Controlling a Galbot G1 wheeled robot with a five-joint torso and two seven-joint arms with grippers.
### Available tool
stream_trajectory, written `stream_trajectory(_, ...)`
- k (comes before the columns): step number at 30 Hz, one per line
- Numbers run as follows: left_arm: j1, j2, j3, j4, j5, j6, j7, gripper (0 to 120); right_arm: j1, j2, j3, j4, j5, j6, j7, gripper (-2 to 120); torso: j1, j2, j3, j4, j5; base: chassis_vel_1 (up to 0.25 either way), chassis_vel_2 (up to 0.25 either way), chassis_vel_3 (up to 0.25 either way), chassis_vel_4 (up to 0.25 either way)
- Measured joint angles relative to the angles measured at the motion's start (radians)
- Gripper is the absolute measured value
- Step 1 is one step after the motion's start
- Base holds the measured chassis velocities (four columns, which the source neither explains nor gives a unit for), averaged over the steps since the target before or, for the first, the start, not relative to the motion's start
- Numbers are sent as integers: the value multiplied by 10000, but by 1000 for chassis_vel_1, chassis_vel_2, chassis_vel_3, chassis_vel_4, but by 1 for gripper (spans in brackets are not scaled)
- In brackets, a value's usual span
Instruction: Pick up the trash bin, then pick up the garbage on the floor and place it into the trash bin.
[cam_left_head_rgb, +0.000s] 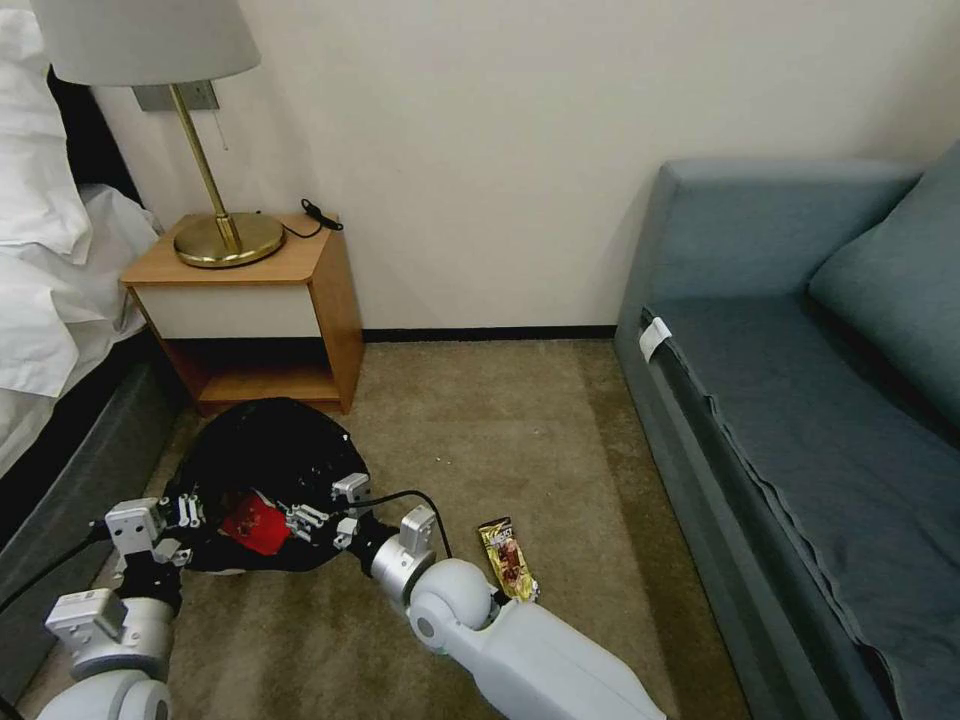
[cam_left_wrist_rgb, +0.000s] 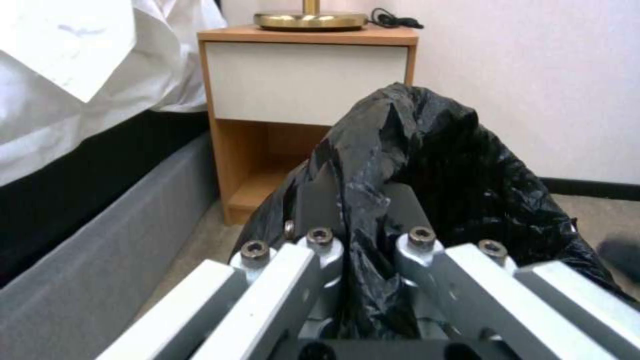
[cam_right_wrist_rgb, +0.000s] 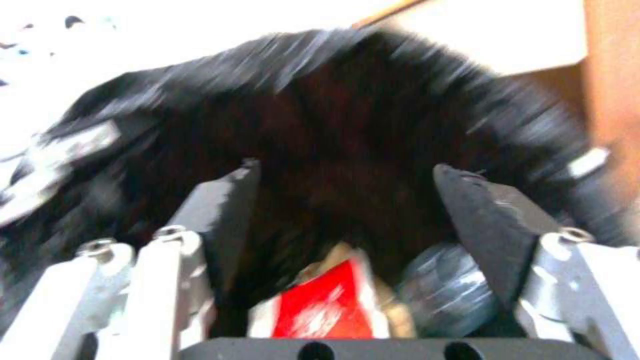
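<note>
While left gripper (cam_left_wrist_rgb: 363, 210) clamps the bin (cam_left_head_rgb: 265, 460) rim, right gripper (cam_right_wrist_rgb: 347, 200) hangs spread over the bin mouth, red wrapper (cam_right_wrist_rgb: 325, 305) lying below its jaws.

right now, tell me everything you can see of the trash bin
The bin shows mostly as its crinkly black bag, glossy thin plastic, bunched up and folded over the rim; a sliver of white body peeks out below. It sits low over the carpet in front of the nightstand, beside the bed. The left claw is shut on a fold of bag at the rim. The right claw is open at the mouth. Inside lie a red wrapper and something clear.
</note>
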Motion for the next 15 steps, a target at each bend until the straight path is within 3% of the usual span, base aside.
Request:
stream_trajectory(3,-34,24,-48,46,-23,-2,0,4,217,33,263,-73,-574,-392,771,81,0,0,0,0,1,0,0,0,0)
stream_trajectory(4,-61,41,-58,66,-35,-2,-4,4,411,-2,471,-135,-1133,-1281,1788,88,0,0,0,0,0,0,0,0,0)
stream_trajectory(5,-61,41,-58,66,-35,-2,-4,4,411,-2,471,-135,-1133,-1281,1788,88,0,0,0,0,0,0,0,0,0)
stream_trajectory(7,-92,61,-57,110,-40,-2,-12,4,549,-243,605,-158,-1517,-2682,3171,96,0,0,0,0,1,0,0,0,0)
stream_trajectory(8,-92,61,-57,110,-40,-2,-12,4,549,-243,605,-158,-1517,-2682,3171,96,0,0,0,0,1,0,0,0,0)
stream_trajectory(11,-186,165,-115,339,-164,-3,-113,4,419,-884,656,-15,-1582,-4397,4481,100,0,0,0,-1,1,0,0,0,0)
stream_trajectory(15,-326,263,-174,552,-394,20,-321,4,286,-1186,558,140,-1258,-5136,5079,100,0,0,0,-3,0,0,0,0,0)
